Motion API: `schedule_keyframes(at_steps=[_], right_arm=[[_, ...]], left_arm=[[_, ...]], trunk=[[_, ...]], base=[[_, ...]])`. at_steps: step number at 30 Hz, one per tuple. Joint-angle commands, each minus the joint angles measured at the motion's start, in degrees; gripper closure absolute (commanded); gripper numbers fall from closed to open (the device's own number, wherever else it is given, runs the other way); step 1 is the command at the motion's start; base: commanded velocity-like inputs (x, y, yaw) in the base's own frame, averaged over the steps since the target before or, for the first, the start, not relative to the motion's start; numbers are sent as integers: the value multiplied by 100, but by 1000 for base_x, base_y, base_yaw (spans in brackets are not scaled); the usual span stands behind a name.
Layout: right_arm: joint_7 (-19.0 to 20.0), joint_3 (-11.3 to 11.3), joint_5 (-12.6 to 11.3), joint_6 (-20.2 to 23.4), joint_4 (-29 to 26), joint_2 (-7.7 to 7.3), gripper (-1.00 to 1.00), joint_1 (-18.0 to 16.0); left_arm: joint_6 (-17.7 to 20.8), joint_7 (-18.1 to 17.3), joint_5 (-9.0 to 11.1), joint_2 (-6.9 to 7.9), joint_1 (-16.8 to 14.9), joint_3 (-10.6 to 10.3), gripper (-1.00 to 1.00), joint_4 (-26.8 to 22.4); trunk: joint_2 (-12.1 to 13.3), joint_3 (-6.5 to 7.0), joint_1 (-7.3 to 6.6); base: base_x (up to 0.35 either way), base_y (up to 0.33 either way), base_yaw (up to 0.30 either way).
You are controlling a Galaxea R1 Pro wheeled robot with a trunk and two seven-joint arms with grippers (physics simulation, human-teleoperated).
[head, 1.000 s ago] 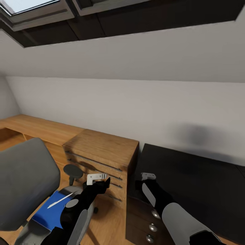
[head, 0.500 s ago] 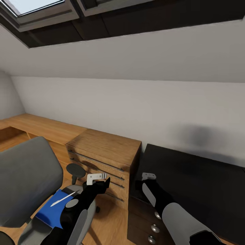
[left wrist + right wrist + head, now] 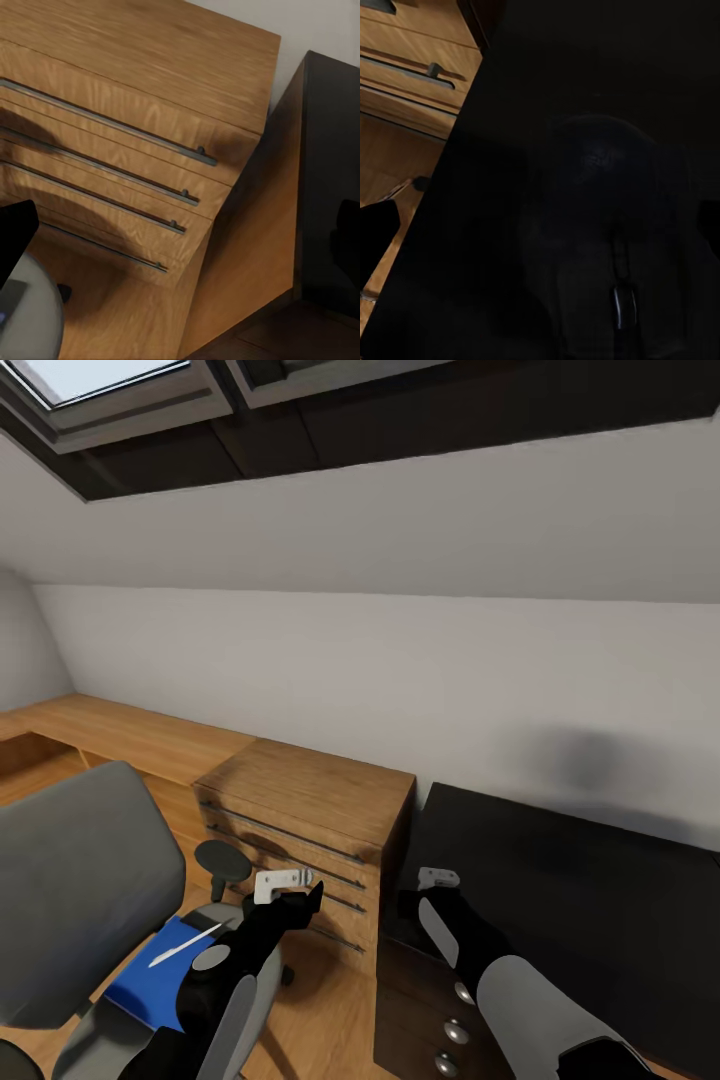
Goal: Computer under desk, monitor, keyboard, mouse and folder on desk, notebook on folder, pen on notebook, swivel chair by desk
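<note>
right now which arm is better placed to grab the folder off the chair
Left. The left gripper is beside the chair, where the blue folder lies under the pen. The right gripper is over the desk.

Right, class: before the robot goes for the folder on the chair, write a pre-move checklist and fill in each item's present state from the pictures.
1. Folder lying on the chair seat: ok.
2. Pen lying on top of the folder, so it may slide when lifted: not ok.
3. Desk has bare top for the folder: ok in the part seen.
4. Mouse already on the desk: ok, going by the right wrist view, though dim.
5. Left pincer free to grasp: ok.
6. Right pincer free: cannot tell.
</note>
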Motion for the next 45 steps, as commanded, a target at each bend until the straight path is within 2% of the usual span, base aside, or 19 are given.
schedule_keyframes(at_steps=[1,25,29,32,33,37,41,45], right_arm=[[-53,42,-59,21,-9,-5,-100,-4],[-45,35,-40,-20,-123,-12,-100,-4],[-58,29,-29,-28,-511,-22,-100,11],[-76,27,-12,-15,-1255,-34,-100,115],[-131,26,-5,16,-2089,-59,-100,509],[-414,31,-13,67,-2895,-86,-100,907],[-759,40,-34,169,-3517,-96,-100,1182],[-847,66,-41,260,-3668,-92,-100,1250]], left_arm=[[22,52,62,1,-4,-6,-100,-7],[22,52,58,2,-4,1,-100,-7],[22,52,57,2,-4,8,-100,-7],[22,52,57,2,-4,10,-100,-7],[22,52,57,2,-4,14,-100,-7],[20,52,57,2,-4,18,-100,-7],[15,52,57,7,-4,17,-100,-7],[14,52,57,9,-4,19,-100,-7]], trunk=[[-4,-7,0],[958,424,-527],[958,424,-527],[958,424,-527],[958,424,-527],[958,424,-527],[958,424,-527],[958,424,-527]], base=[[0,0,0],[0,0,0],[0,0,0],[0,0,0],[0,0,0],[0,0,0],[0,0,0],[0,0,0]])
